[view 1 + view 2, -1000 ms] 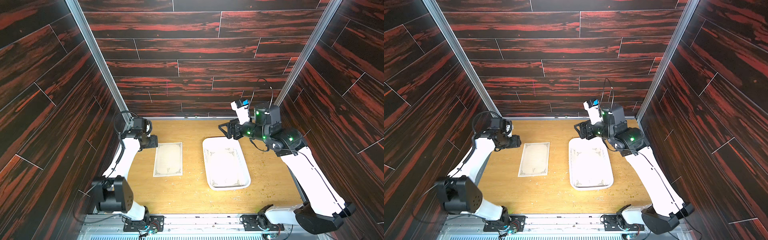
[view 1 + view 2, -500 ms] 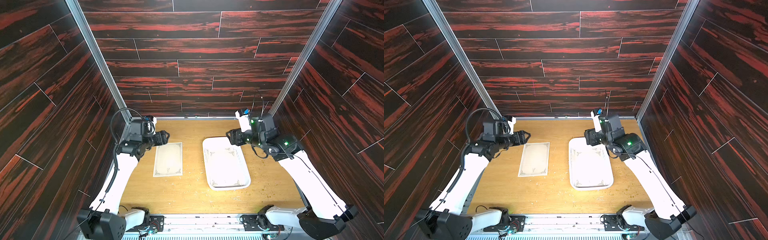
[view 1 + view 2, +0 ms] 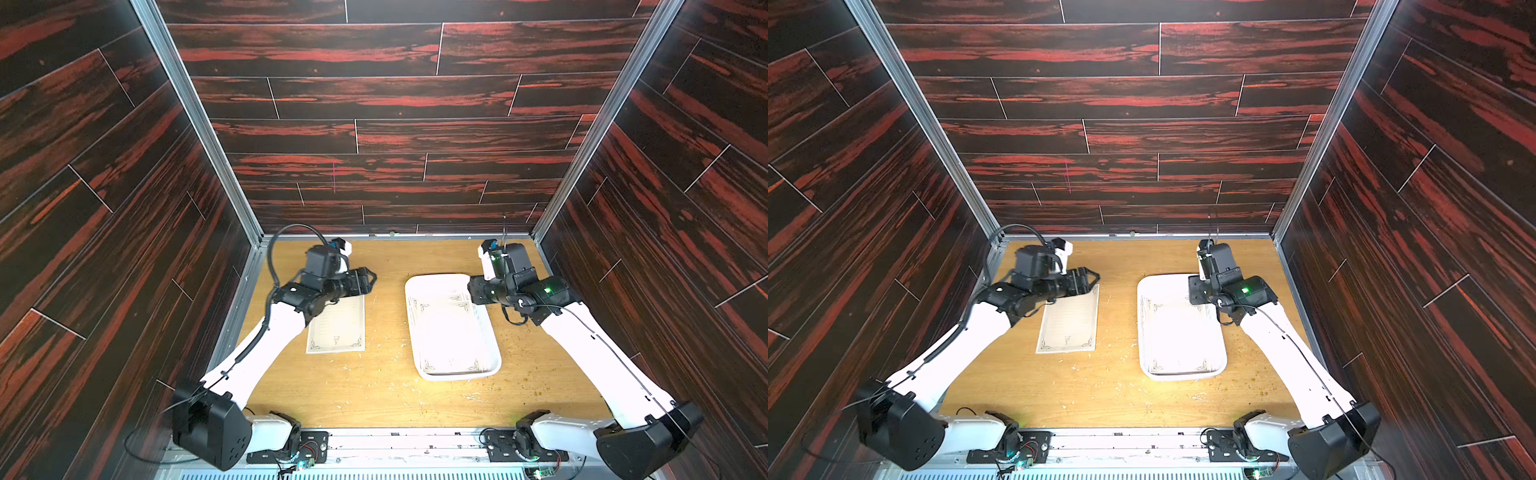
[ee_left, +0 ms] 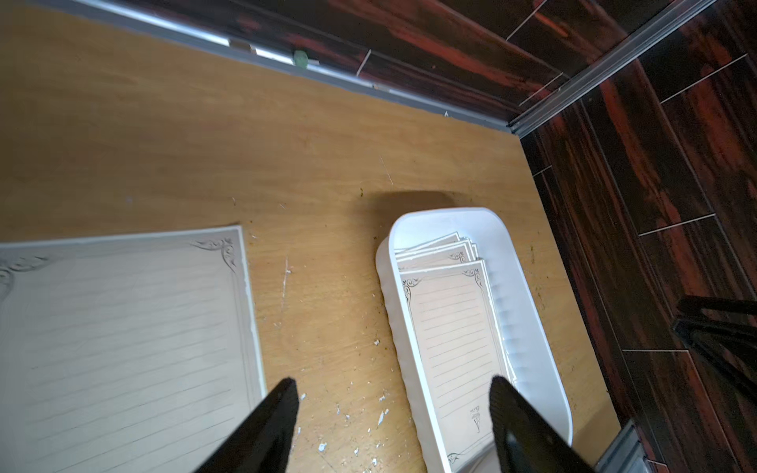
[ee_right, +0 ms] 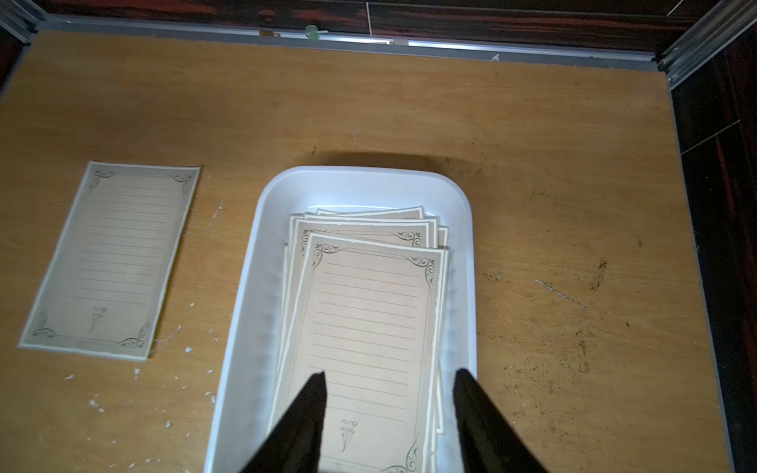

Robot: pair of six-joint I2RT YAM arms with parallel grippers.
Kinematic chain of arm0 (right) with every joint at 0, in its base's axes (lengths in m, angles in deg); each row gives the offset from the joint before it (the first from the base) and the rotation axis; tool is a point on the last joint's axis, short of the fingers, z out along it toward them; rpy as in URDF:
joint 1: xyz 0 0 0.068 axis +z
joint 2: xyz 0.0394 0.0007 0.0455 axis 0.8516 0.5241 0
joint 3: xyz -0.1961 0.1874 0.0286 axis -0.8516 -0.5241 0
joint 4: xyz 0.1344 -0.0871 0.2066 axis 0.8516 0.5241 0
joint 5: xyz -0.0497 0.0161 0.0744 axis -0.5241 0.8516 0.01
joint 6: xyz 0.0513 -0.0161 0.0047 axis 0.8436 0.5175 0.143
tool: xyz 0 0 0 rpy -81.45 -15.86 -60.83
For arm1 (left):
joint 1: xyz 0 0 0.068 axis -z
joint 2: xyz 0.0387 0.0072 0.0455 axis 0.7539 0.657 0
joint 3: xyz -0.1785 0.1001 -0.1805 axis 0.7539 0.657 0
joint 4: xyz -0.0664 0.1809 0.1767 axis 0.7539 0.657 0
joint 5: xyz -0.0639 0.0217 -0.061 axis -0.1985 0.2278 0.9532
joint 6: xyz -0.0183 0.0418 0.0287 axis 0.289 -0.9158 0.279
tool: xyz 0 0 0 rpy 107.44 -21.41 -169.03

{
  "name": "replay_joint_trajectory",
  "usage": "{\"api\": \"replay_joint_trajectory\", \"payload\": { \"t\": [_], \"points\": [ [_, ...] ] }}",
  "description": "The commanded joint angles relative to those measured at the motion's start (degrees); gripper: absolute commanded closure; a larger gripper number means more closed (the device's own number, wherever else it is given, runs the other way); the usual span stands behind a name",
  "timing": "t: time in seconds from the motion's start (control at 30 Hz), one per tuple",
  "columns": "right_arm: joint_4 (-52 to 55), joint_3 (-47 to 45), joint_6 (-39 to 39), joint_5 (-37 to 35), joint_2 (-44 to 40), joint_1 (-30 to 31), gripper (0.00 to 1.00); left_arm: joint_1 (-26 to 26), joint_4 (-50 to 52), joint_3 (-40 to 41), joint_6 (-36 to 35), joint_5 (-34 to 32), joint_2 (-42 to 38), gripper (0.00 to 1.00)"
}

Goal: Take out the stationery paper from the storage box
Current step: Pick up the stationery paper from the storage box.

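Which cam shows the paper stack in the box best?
Right wrist: the paper stack sits centred, fanned edges and ruled lines clear inside the storage box. Left wrist shows it obliquely; both top views wash it out.

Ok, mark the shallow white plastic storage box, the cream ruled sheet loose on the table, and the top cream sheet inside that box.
White storage box (image 5: 362, 180): right wrist view, far rim.
Loose cream sheet (image 5: 112, 258): right wrist view, middle.
Top sheet in box (image 5: 368, 327): right wrist view, middle.
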Motion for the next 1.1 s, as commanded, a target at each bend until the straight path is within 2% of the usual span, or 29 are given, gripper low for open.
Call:
{"api": "replay_joint_trajectory", "payload": {
  "t": [0.0, 0.07, 0.2, 0.27, 0.33, 0.4, 0.47, 0.73, 1.07],
  "points": [
    [-4.27, -2.86, 1.25, 4.49, -0.43, -2.29, 0.56, 2.02, -3.18, 0.99, 3.04, -2.43, 1.85, 0.24],
    [-6.10, -5.01, 1.28, 5.30, 0.33, -3.16, 0.60, 3.02, -3.99, 1.13, 4.44, -2.65, 3.57, 0.24],
    [-9.69, -8.89, 1.92, 8.64, 2.68, -4.99, 0.98, 5.03, -4.47, 0.58, 6.20, -2.59, 7.56, 0.24],
    [-11.30, -10.73, 2.19, 8.87, 3.82, -5.37, 1.00, 6.18, -4.00, -0.08, 6.60, -2.94, 9.30, 0.24],
    [-12.35, -11.96, 2.73, 8.32, 5.19, -5.77, 0.89, 7.18, -3.45, -0.76, 6.72, -3.02, 11.29, 0.24],
    [-13.18, -13.10, 3.07, 8.02, 6.75, -6.28, 0.71, 8.19, -2.78, -1.36, 6.81, -3.35, 12.94, 0.24],
    [-13.81, -13.84, 3.18, 7.66, 8.51, -6.71, 0.58, 8.86, -2.43, -1.75, 6.95, -3.49, 14.55, 0.24],
    [-16.66, -15.66, 3.54, 7.50, 14.59, -8.03, 0.50, 10.37, -0.67, -5.09, 6.85, -0.93, 20.44, 0.24],
    [-18.58, -15.85, 3.95, 7.63, 20.89, -8.41, 0.46, 11.01, 2.86, -9.25, 5.81, 1.10, 25.17, 0.25]
  ]
}}
